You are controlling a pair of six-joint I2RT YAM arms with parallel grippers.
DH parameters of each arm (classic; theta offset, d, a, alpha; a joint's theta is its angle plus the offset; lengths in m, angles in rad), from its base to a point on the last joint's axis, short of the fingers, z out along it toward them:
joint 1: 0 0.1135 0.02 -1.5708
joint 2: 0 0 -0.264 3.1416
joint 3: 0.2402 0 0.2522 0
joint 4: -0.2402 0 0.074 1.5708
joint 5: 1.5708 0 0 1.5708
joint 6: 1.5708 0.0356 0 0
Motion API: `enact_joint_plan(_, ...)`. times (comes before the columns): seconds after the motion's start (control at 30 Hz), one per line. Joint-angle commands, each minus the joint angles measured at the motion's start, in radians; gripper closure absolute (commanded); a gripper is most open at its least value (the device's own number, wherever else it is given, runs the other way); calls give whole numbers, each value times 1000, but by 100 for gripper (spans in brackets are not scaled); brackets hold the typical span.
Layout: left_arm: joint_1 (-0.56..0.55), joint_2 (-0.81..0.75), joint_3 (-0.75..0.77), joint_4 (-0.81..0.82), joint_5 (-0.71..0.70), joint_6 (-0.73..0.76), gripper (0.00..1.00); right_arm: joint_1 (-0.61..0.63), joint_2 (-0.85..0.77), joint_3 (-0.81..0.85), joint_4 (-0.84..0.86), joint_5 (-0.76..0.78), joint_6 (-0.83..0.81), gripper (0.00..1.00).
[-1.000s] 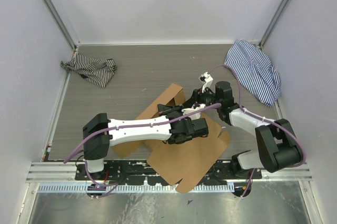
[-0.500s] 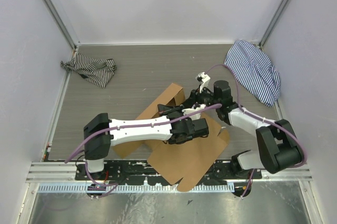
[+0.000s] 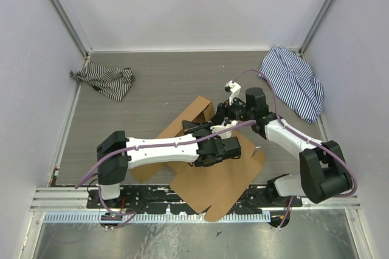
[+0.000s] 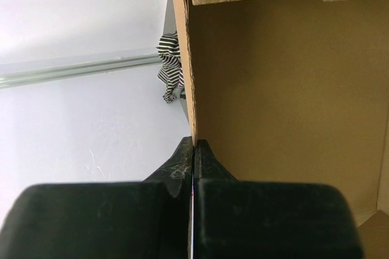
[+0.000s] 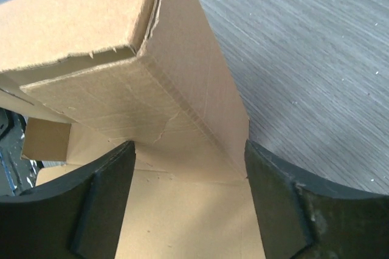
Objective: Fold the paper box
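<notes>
Folding is barely begun: the paper box (image 3: 222,180) lies by the table's (image 3: 158,82) near edge, mostly flat, one far wall (image 3: 197,110) raised. My left gripper (image 4: 193,146) pinches that wall's edge; my right gripper (image 5: 187,152) straddles its corner, fingers apart.

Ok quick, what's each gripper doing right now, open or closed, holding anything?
Left gripper: shut on an upright panel edge of the paper box.
Right gripper: open, fingers spread either side of a raised flap, not clamping it.
</notes>
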Motion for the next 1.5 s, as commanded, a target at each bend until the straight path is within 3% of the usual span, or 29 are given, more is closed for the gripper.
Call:
enact_joint_plan(0.0,-11,5,27,0,46,-33,100,0,-11,25,-16,-23,-40,17)
enact_joint_plan(0.2,-22,8,26,1,52,-41,100,0,-8,-26,21,-8,-37,13)
enact_joint_plan(0.5,-39,14,32,4,52,-51,100,0,81,-36,118,76,17,18)
enact_joint_plan(0.83,-42,20,34,5,52,-68,100,3,-8,-108,278,237,76,24)
enact_joint_plan(1.17,-43,32,47,13,55,-70,100,2,11,-137,413,124,113,38)
enact_joint_plan(1.47,-43,54,72,38,63,-47,100,4,45,-152,502,53,111,35)
